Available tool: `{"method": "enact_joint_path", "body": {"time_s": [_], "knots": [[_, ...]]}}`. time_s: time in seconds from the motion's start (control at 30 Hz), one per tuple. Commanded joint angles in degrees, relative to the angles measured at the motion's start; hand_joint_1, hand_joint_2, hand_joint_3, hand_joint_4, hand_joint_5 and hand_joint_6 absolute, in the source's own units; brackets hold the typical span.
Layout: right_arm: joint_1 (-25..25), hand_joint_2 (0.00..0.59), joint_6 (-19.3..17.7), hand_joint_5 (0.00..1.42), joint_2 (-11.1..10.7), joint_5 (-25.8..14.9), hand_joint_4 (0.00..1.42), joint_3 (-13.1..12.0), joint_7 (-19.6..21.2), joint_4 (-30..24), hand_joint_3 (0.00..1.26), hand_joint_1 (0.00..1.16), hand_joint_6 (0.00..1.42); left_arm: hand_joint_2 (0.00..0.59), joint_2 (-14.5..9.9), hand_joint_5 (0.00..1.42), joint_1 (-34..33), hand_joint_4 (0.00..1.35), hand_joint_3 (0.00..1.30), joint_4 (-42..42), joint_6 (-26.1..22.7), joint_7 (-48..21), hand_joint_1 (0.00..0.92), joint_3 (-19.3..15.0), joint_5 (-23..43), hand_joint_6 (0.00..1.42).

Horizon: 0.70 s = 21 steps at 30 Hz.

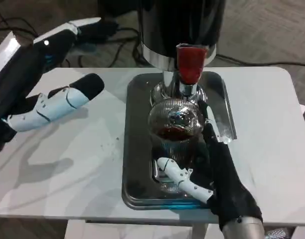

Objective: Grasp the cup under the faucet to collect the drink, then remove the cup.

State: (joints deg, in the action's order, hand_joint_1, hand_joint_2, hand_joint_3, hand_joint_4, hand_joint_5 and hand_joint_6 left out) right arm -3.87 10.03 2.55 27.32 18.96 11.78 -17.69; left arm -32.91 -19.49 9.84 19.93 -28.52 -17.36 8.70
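Note:
A clear ribbed glass cup (175, 130) stands on the metal tray (137, 149) right under the faucet, with dark drink in it. The dispenser's red tap handle (191, 62) sits just above the cup, below the black dispenser body (180, 22). My right hand (212, 164) wraps around the cup from the near right side, one white finger crossing in front of its base and a dark finger running up its right side. My left hand (55, 104) hovers over the table at the left, fingers stretched out and holding nothing.
The tray's raised rim surrounds the cup on all sides. The white table (82, 169) lies bare to the left and right of the tray. Black cables (117, 47) trail on the floor behind the table.

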Motion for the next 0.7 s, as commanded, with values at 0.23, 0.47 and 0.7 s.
{"method": "enact_joint_path", "body": {"time_s": [0.23,0.47,0.7], "knots": [[0.16,0.208,1.78,0.0,3.24,0.89,0.0,1.41,3.63,2.13,0.0,0.65,0.16,0.168,-0.86,0.21,4.4,0.23,0.29,3.24,-1.64,0.84,0.233,-2.89,1.51,0.27],[-1.43,0.199,3.0,0.0,4.07,0.82,0.0,1.69,5.96,3.9,0.0,0.71,0.16,0.168,-1.19,0.22,5.36,0.23,0.29,3.64,-2.19,0.77,0.233,-3.87,1.74,0.27],[-2.45,0.186,4.17,0.0,5.3,0.11,0.0,1.88,8.27,5.82,0.0,0.74,0.18,0.173,-1.13,0.22,6.36,0.23,0.29,3.48,-2.18,0.49,0.234,-3.9,1.58,0.28]]}}
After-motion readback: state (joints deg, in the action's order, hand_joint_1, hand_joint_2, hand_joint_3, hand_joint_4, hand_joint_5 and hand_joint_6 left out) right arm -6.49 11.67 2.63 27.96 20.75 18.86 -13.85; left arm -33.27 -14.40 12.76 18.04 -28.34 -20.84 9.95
